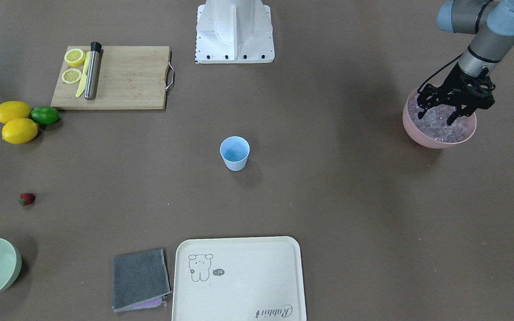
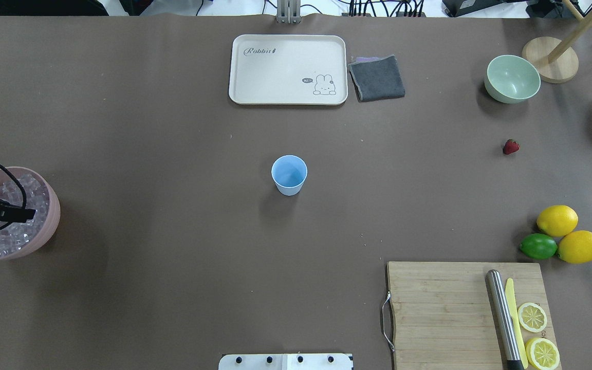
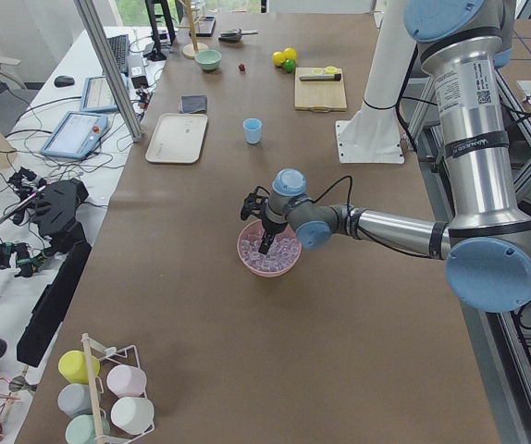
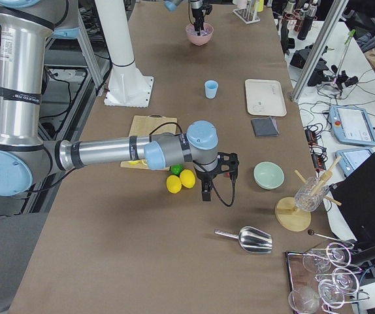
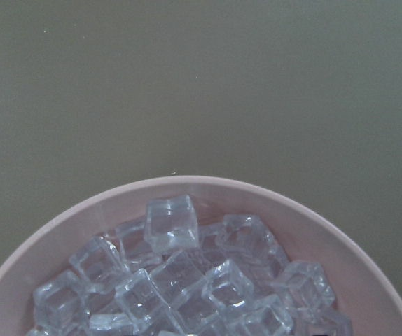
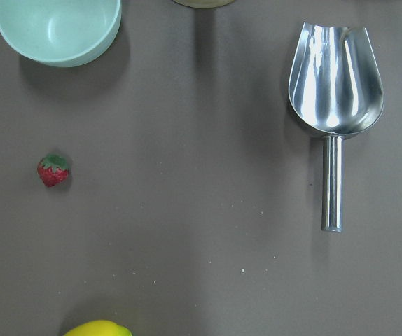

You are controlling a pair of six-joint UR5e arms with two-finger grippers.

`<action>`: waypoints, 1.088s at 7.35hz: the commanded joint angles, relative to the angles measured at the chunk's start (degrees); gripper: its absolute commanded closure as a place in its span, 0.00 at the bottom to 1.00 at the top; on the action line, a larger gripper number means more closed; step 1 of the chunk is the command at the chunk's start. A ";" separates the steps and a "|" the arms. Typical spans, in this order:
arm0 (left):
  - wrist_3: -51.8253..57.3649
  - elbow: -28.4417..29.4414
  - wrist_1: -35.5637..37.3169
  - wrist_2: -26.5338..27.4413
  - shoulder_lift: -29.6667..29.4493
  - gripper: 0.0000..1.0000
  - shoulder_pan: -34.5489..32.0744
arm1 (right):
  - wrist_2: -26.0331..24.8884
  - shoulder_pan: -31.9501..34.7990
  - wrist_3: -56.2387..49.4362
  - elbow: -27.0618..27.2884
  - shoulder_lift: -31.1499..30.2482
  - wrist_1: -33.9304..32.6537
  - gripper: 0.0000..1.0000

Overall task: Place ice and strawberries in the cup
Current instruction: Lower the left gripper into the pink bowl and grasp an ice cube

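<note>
The left gripper [image 1: 435,113] has its jaws spread wide, tips down at the ice [image 5: 187,280] heaped in the pink bowl [image 1: 435,141] at the left end of the counter [image 1: 328,200]. I see nothing gripped. I judge this step to be the first ice pick. The next move calls for closing on one cube, lifting clear of the rim, and carrying it to the cup [image 1: 234,153], which stands upright mid-counter, well apart, and looks empty. The strawberry [image 1: 26,199] lies loose toward the right end. The right gripper [image 4: 205,195] hovers near it; its jaws stand wide open.
</note>
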 commanded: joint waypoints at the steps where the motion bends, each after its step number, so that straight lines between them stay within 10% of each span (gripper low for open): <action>1: 0.14 -0.02 -1.22 0.03 0.78 0.17 0.51 | 0.00 0.00 0.00 -0.10 0.01 0.01 0.00; 8: -0.03 0.51 -1.84 0.12 0.43 0.26 1.65 | 0.00 0.00 0.00 -0.45 -0.08 0.01 0.00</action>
